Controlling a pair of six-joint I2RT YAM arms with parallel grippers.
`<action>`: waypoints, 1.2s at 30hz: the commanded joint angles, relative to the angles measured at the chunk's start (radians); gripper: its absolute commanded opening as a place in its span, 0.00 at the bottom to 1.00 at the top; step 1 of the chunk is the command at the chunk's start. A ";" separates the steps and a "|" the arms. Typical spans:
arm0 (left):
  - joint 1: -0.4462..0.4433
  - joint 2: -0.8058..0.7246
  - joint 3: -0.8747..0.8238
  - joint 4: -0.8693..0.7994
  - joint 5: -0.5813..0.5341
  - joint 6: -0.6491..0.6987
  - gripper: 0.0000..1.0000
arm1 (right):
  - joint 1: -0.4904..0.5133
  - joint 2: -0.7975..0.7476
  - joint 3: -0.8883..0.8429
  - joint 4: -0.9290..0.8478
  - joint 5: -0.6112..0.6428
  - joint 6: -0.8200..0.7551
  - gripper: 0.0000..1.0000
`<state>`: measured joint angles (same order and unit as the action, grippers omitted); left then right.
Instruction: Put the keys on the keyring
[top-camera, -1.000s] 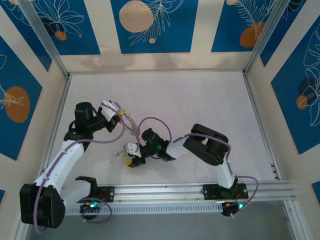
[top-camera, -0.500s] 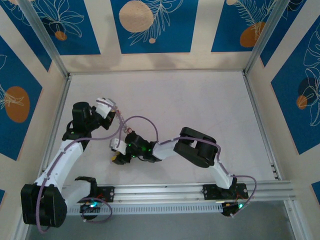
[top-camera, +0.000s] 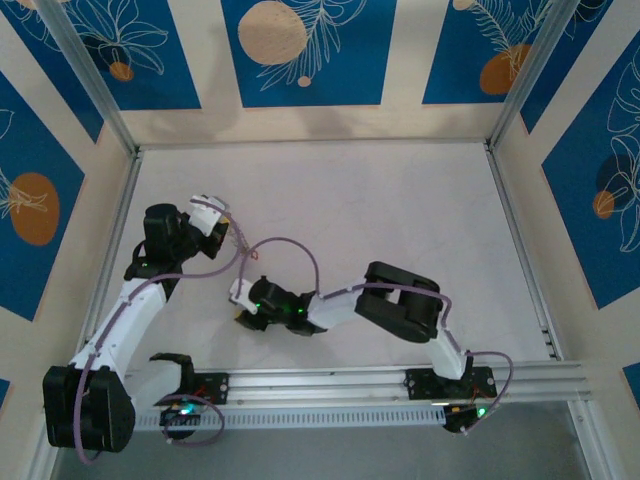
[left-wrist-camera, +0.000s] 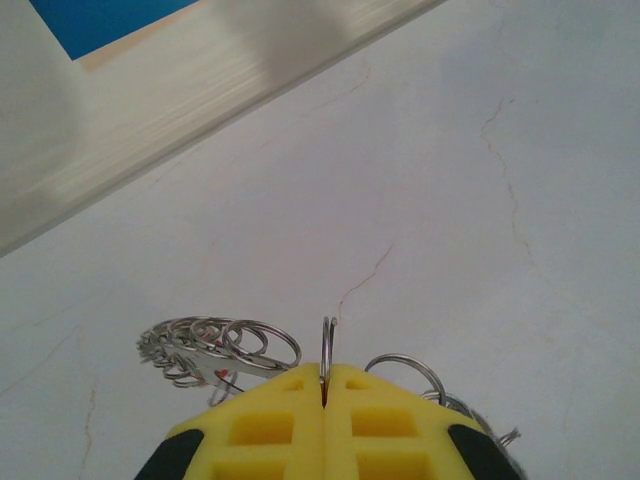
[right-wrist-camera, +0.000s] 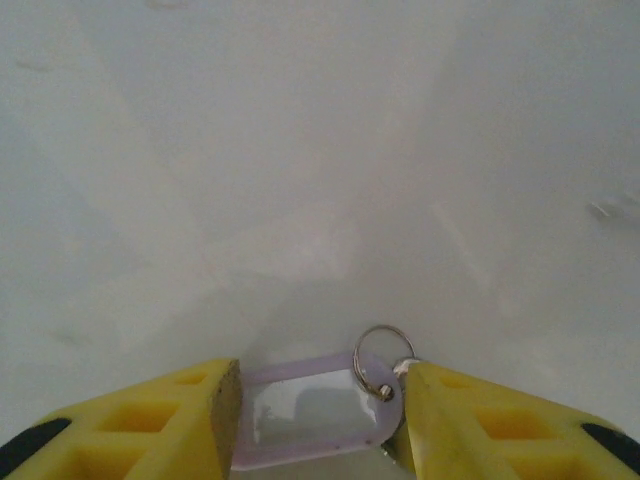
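Observation:
My left gripper (left-wrist-camera: 326, 388) is shut on the keyring (left-wrist-camera: 327, 345), a silvery metal ring seen edge-on between the yellow fingertips. A cluster of small rings (left-wrist-camera: 215, 345) with red flecks hangs to its left, and another ring (left-wrist-camera: 402, 366) to its right. My right gripper (right-wrist-camera: 320, 390) is low over the table, its yellow fingers (right-wrist-camera: 180, 420) touching both ends of a key (right-wrist-camera: 305, 405). The key has a pale lilac plastic head and a small split ring. From above, the left gripper (top-camera: 232, 232) sits ahead and left of the right gripper (top-camera: 242, 314).
The table top (top-camera: 400, 220) is pale with thin cracks. An aluminium frame rail (top-camera: 110, 250) runs along the left side, close to the left arm. The wall's base (left-wrist-camera: 180, 100) lies ahead of the left gripper. A purple cable (top-camera: 290, 245) loops over the right wrist.
The right arm has swung left and down toward the table's near left part. The left gripper has drawn back a little to the left with the keyring.

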<state>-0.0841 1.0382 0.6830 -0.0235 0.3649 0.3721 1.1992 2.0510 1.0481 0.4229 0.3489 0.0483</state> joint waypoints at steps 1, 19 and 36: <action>0.013 -0.009 -0.002 0.011 0.006 0.001 0.00 | -0.046 -0.073 -0.127 -0.039 0.067 0.110 0.47; 0.014 -0.012 -0.006 0.009 0.019 0.005 0.00 | -0.445 -0.596 -0.427 -0.075 -0.280 0.238 0.30; 0.018 -0.026 -0.009 0.005 -0.024 0.010 0.00 | -0.401 -0.332 -0.183 -0.271 -0.583 -0.965 0.42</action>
<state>-0.0811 1.0370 0.6807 -0.0380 0.3408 0.3729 0.8135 1.6634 0.7864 0.2016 -0.1810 -0.7109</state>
